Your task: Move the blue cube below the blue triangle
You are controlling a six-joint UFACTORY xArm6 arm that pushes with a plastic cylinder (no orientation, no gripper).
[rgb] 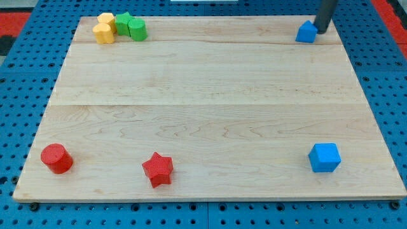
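No brand, label or writing can be read on any block or on the wooden board (210, 95). The blue cube (325, 157) is seen near the board's corner at the view's bottom right, close to both edges there, with one flat face turned toward the view's bottom; no long axis can be made out. The blue triangle (306, 32) is placed at the view's top right, close to the top edge, its peak pointed upward. The rod's tip (321, 30) is set just beside the triangle on the view's right, possibly touching it; contact cannot be told. The tip is a single rod with nothing clamped. The two blue blocks are well apart, with bare wood between them.

Two yellow blocks (104, 29) and two green blocks (130, 27) are clustered at the top left. A red cylinder (56, 158) and a red star (158, 169) are lined along the bottom edge.
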